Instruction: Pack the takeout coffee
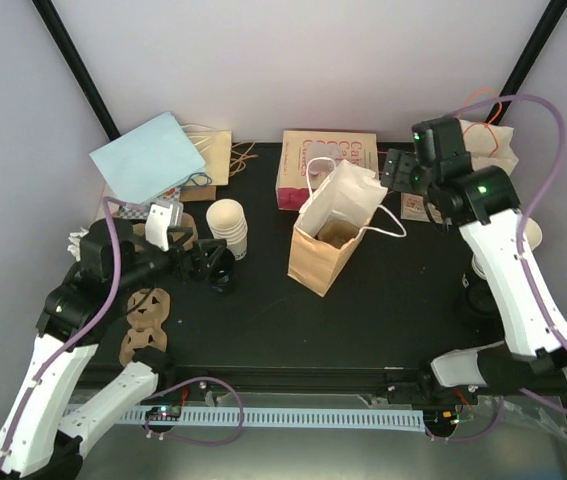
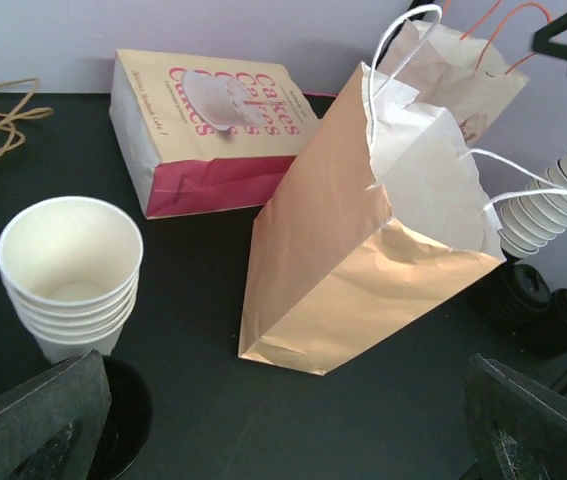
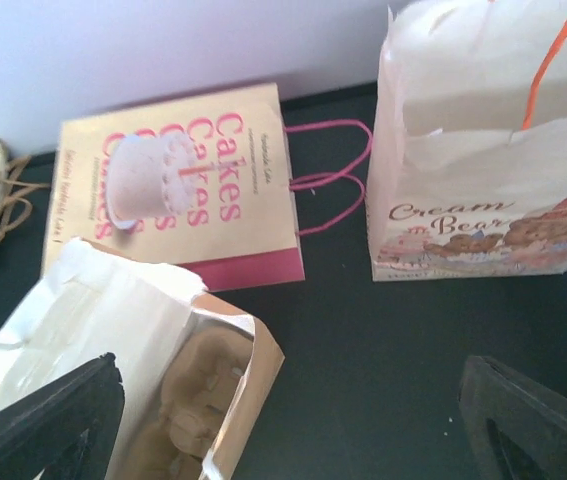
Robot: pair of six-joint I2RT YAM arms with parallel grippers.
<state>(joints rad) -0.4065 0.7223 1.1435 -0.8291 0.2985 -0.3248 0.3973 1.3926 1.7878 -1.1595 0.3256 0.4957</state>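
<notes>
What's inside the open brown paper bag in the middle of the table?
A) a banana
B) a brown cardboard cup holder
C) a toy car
B: the right wrist view looks down into the brown paper bag, and a brown moulded cup holder sits inside it.

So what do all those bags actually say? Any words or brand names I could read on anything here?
"Cakes": in pink, repeated several times, on the flat cake bag lying at the back.
"Cream" and "Bear": with a small unclear sign between them, on the white bag with the orange handle.
A thin script line along the cake bag's edge: too small to read.
The brown bag and the stacked cups: no print visible.
</notes>
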